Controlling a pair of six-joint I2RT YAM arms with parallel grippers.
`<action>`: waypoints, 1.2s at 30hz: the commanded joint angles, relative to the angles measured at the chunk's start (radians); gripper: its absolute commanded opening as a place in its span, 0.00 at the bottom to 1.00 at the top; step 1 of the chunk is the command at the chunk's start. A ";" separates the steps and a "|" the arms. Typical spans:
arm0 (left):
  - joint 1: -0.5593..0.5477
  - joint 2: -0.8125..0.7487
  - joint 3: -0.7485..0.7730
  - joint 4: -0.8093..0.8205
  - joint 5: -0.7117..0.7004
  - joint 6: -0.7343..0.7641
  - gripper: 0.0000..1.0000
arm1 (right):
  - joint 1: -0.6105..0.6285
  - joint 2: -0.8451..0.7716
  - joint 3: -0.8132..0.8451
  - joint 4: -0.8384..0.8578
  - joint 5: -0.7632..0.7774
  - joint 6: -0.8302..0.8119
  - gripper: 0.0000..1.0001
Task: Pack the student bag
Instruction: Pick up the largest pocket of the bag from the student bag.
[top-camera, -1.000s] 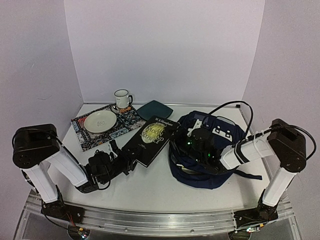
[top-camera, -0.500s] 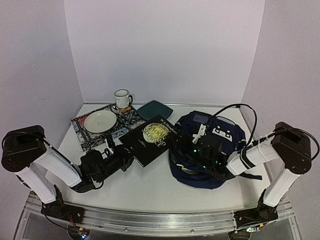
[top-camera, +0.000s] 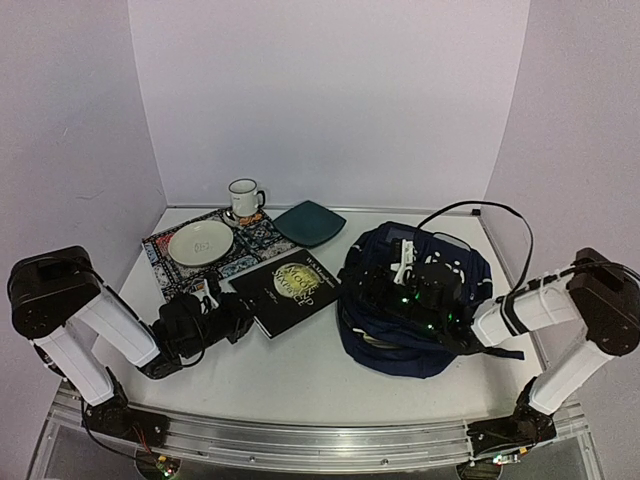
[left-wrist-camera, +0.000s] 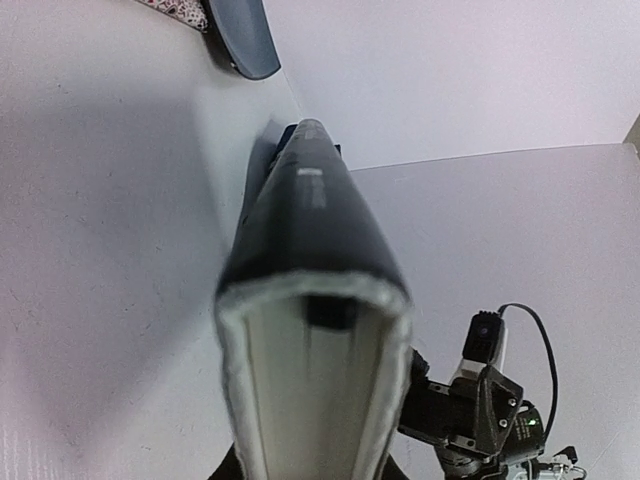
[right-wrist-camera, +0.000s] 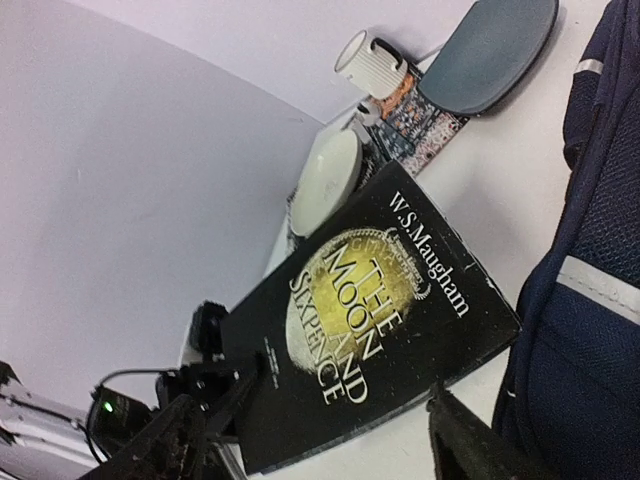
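The student bag (top-camera: 440, 335) is a navy backpack lying on the right of the table, and its white-striped side (right-wrist-camera: 590, 300) fills the right edge of the right wrist view. A black book, "The Moon and Sixpence" (top-camera: 290, 290), lies tilted just left of it. My left gripper (top-camera: 238, 318) is shut on the book's near-left corner. In the left wrist view the book's page edge (left-wrist-camera: 310, 380) stands between the jaws and hides them. My right gripper (top-camera: 372, 283) hovers over the bag's left side, open and empty, its dark fingers (right-wrist-camera: 470, 445) framing the book cover (right-wrist-camera: 370, 320).
A white mug (top-camera: 243, 197) and a white plate (top-camera: 200, 243) sit on a patterned mat (top-camera: 255, 235) at the back left. A dark teal plate (top-camera: 309, 221) lies beside them. Walls enclose the table on three sides.
My left gripper has shut on the book and drawn it left, away from the bag. My right gripper has opened, let the book go and pulled back over the bag.
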 joint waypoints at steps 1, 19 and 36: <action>0.034 0.000 0.014 0.457 0.108 -0.025 0.00 | -0.009 -0.133 0.102 -0.391 -0.078 -0.260 0.80; 0.176 -0.144 0.011 0.259 0.299 0.010 0.00 | -0.007 -0.242 0.465 -1.718 0.274 -0.981 0.79; 0.200 -0.233 0.023 0.095 0.406 0.047 0.00 | 0.014 -0.045 0.468 -1.684 0.320 -1.083 0.61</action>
